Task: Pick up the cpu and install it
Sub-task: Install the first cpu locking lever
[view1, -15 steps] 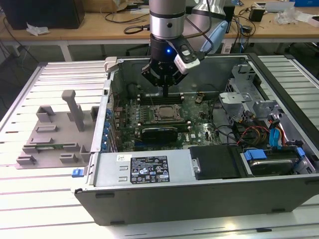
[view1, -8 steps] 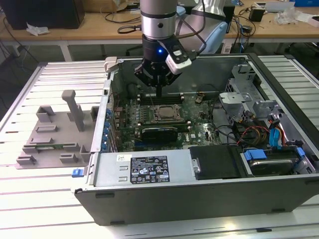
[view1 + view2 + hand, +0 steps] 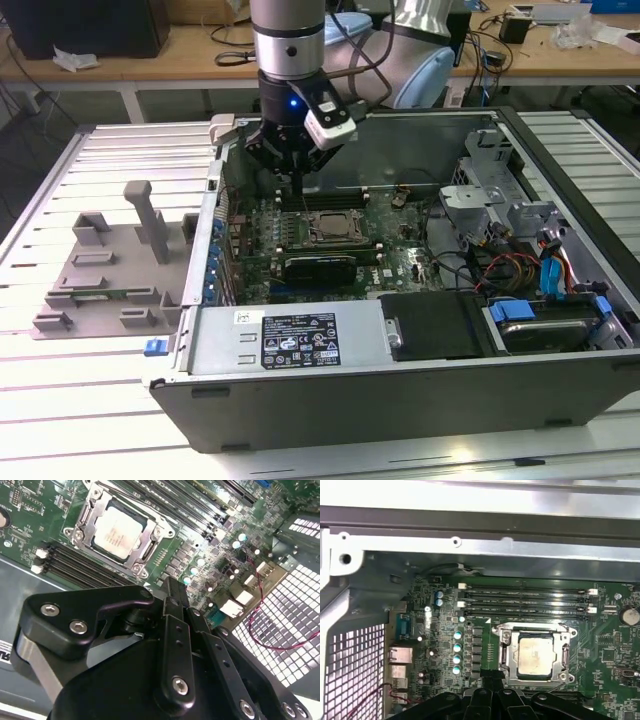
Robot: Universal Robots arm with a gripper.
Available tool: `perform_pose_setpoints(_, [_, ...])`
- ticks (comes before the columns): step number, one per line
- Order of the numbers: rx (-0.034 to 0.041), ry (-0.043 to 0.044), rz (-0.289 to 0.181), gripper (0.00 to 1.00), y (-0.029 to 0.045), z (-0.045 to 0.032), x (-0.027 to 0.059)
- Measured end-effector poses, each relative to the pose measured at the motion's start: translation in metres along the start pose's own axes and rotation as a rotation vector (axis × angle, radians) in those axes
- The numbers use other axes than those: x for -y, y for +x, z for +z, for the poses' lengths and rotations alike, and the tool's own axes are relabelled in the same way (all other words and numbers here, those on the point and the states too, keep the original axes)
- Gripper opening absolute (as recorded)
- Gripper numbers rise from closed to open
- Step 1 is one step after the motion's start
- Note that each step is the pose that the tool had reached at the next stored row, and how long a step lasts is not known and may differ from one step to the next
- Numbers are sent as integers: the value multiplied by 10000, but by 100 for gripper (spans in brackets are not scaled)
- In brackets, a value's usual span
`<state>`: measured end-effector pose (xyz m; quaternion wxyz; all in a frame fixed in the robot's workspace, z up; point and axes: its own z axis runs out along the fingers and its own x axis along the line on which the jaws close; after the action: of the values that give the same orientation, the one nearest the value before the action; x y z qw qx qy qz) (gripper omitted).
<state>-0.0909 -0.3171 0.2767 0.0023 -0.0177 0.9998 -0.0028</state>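
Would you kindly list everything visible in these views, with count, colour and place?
cpu: one, silver-grey, lying inside the socket frame.
socket frame: one, dark with a metal rim, on the motherboard.
motherboard: one, green, inside the computer case.
memory slots: several, black, beside the socket frame.
computer case: one, grey, open, on the slatted table.
tray: one, grey, with upright posts, to the exterior view's left of the case.
pincer: one, black, above the motherboard near the socket frame.
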Motion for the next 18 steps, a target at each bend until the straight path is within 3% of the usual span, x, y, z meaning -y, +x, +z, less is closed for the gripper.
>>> perform_pose_setpoints(3, [-1, 1, -1, 11, 1, -1, 1])
perform_pose_setpoints(5, [3, -104, 1, 11, 3, 6, 1])
perform_pose_setpoints(7, [10, -296, 2, 11, 11, 23, 0])
perform_pose_setpoints(8, [15, -447, 2, 11, 18, 30, 0])
perform_pose_setpoints(11, [25, -727, 3, 11, 36, 42, -1])
perform_pose_setpoints(14, [34, -953, 4, 11, 54, 55, -1])
perform_pose_setpoints(15, [38, -1119, 6, 11, 62, 59, -2])
perform_pose_setpoints(16, [49, -1386, 6, 11, 70, 63, -1])
perform_pose_setpoints(18, [54, -1570, 7, 11, 77, 67, -1])
